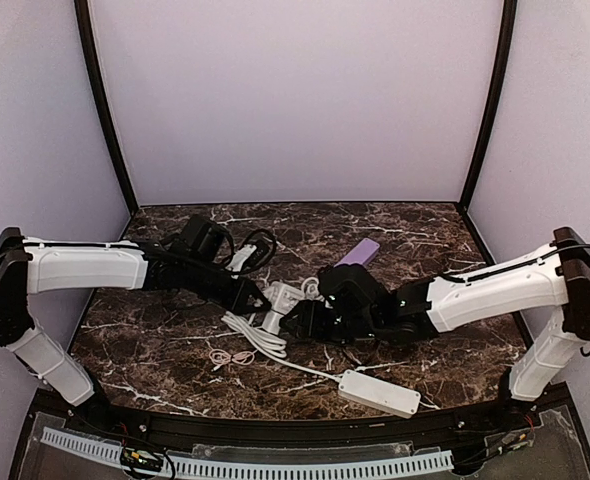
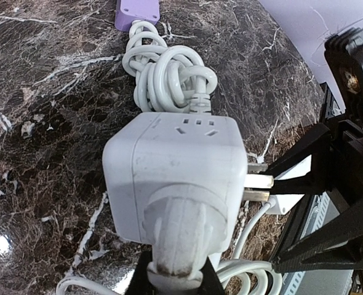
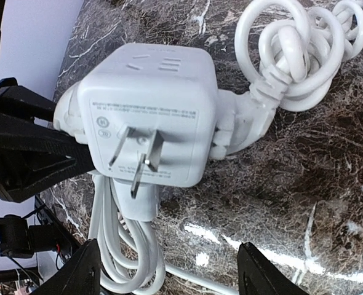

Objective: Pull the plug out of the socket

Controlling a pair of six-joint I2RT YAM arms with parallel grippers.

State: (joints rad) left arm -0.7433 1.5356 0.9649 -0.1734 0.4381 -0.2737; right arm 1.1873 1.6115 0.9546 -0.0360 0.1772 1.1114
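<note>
The socket (image 1: 283, 298) is a white cube (image 2: 175, 153) held up above mid-table, its metal prongs (image 3: 135, 163) facing my right wrist camera. The plug (image 2: 178, 239) sits in the cube's face nearest my left gripper (image 2: 175, 284), whose black fingers are shut on the plug's neck. From the right wrist, the same plug (image 3: 66, 114) shows at the cube's (image 3: 151, 104) left side, between those black fingers (image 3: 27, 141). My right gripper (image 3: 169, 270) is open just short of the prong face, touching nothing. In the top view, the two grippers (image 1: 258, 297) (image 1: 300, 320) flank the cube.
A second plug (image 3: 243, 123) with a knotted white cord (image 2: 166, 70) sits in the cube's far face; behind it lies a purple strip (image 1: 358, 252). Another white plug head (image 3: 123, 196) with looped cord lies under the prongs. A long white power strip (image 1: 378, 392) lies near the front edge.
</note>
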